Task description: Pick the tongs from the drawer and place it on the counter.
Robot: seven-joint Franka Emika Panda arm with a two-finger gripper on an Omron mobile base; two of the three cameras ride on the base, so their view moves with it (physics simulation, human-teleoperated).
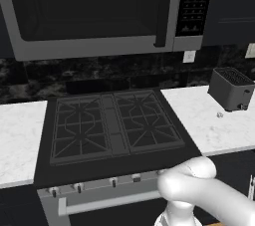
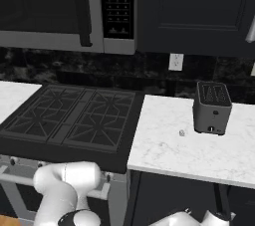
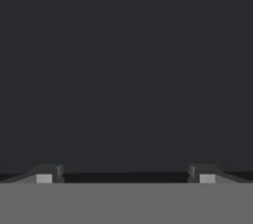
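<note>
- The microwave (image 1: 94, 13) is running off the top edge in both base views.
- A small speck (image 2: 182, 133) is sitting on the worktop (image 2: 169, 155) just beside the toaster (image 2: 212, 107), too small to identify.
- The worktop's right end is being cut off by the frame.

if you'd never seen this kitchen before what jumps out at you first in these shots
The black gas stovetop fills the middle of the base views, set between two stretches of white marble counter, with a big microwave hanging above it. A dark toaster stands on the counter to the right of the stove. In the hand view the gripper is open, facing a plain dark surface.
</note>
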